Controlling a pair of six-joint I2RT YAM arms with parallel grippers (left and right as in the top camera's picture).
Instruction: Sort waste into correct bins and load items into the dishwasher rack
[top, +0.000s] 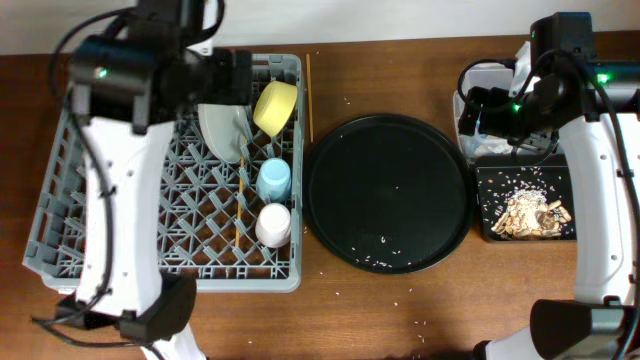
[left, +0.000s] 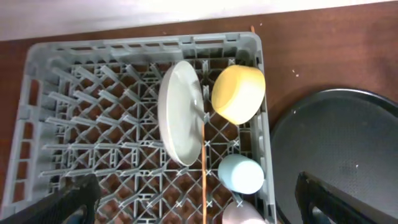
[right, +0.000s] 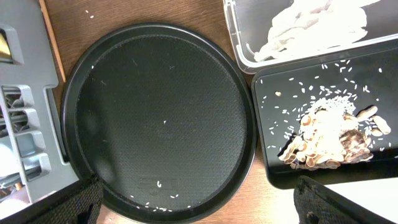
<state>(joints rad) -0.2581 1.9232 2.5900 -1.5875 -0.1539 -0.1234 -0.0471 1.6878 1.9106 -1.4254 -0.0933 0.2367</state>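
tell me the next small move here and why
Probably reach the left gripper toward the chopstick lying on the table beside the dishwasher rack's right wall; the other chopstick already lies in the rack, and this gripper looks open and empty.

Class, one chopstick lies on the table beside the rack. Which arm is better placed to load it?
Probably left: its end effector hangs over the rack, beside the chopstick; the right end effector is beyond the round tray.
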